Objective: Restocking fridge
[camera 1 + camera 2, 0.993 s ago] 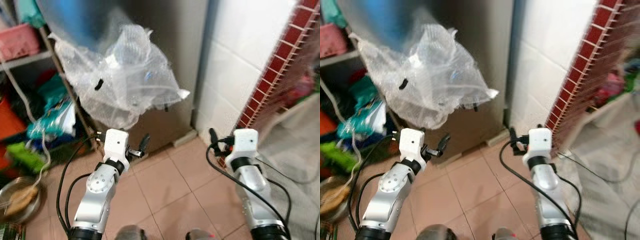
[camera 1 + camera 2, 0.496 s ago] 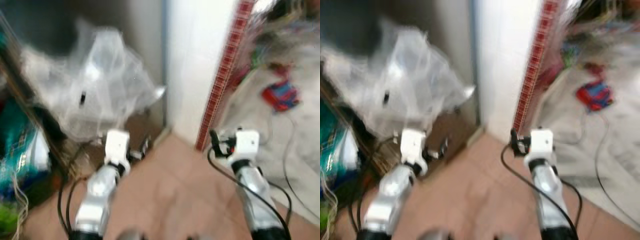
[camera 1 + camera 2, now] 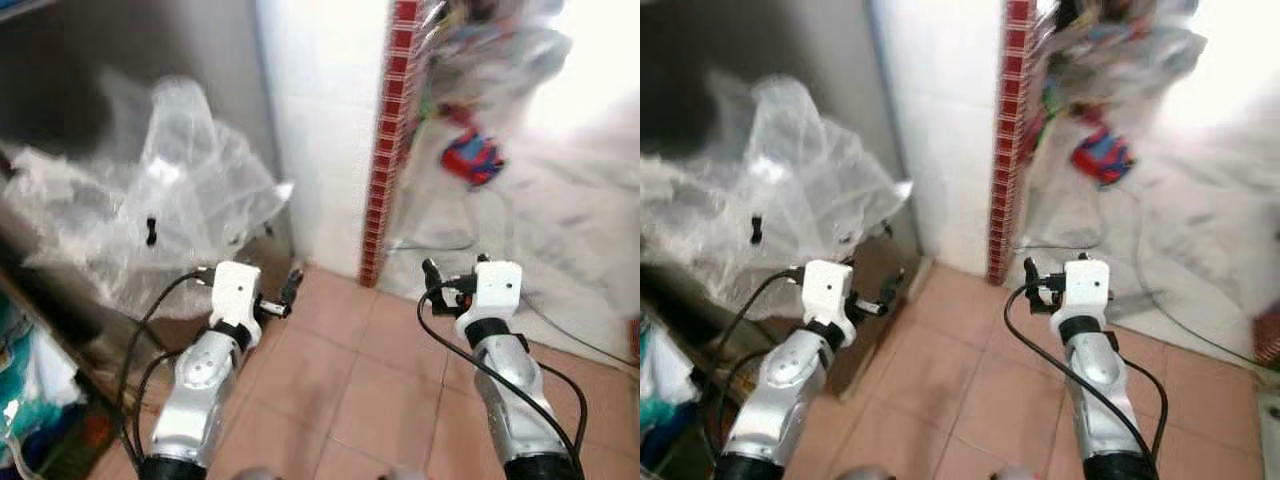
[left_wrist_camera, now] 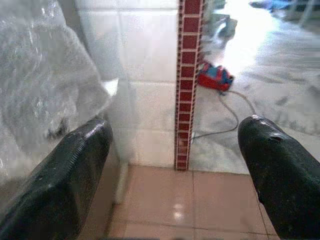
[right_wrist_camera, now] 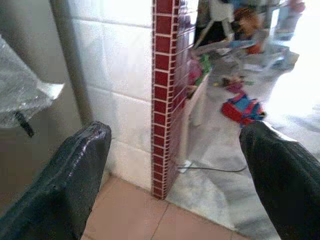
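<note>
Fridge point(image 3: 150, 70) sitting at left, one bubble-wrap sheet point(image 3: 170, 210) hanging on it. One red-tile wall edge point(image 3: 385, 140) dead ahead; open tiled floor point(image 3: 340, 380) below. Left tool point(image 4: 175, 165) and right tool point(image 5: 175, 165) both gaping wide, holding nothing.

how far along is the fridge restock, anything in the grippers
Nothing here shows restocked goods. The grey fridge stands shut, clear plastic wrap hanging on its front. In hand: nothing. The left gripper and right gripper are both open and empty, raised over the tiled floor near the red brick strip. This fits heading off for items or walking away after loading.
</note>
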Robot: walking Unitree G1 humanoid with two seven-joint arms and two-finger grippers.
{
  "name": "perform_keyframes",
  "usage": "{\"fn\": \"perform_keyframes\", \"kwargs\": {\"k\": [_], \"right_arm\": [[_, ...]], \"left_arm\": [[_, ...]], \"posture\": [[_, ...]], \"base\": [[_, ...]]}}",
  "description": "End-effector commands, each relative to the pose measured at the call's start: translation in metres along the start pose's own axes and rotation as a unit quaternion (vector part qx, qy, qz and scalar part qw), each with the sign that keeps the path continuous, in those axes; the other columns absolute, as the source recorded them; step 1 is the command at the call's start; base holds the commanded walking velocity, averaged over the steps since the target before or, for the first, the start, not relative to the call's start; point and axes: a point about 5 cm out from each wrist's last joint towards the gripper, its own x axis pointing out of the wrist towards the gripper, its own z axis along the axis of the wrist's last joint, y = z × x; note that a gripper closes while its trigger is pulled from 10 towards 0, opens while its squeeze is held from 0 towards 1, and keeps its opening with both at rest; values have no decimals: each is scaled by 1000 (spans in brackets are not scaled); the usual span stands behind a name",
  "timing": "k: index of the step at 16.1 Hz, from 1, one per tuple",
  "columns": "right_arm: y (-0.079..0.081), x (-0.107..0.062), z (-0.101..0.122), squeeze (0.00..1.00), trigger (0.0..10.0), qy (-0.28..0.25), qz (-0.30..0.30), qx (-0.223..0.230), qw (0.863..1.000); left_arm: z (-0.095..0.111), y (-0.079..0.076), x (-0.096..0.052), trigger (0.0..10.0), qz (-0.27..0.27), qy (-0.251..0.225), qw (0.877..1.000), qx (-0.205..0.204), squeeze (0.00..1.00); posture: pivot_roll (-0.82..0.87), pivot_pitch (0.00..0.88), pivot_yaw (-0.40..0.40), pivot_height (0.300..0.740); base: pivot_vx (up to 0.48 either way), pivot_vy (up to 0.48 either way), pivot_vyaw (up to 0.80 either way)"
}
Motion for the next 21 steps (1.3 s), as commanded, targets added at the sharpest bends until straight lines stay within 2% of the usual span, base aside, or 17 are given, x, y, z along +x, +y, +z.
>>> {"fn": "perform_keyframes", "kwargs": {"k": [1,14,21], "right_arm": [[8,3,6,0,10000,-13,12,6,1000],[14,4,8,0,10000,-23,25,-9,999],[14,5,8,0,10000,-26,30,-15,999]], "left_arm": [[-1,6,-1,10000,7,2,1000,7,0],[2,1,-3,10000,-15,-9,1000,-11,0],[6,1,0,10000,-6,-20,1000,-15,0]], "posture": [[2,41,58,740],[7,42,57,740],[6,33,53,740]], "base": [[454,0,-800],[473,0,-800],[0,0,-800]]}}
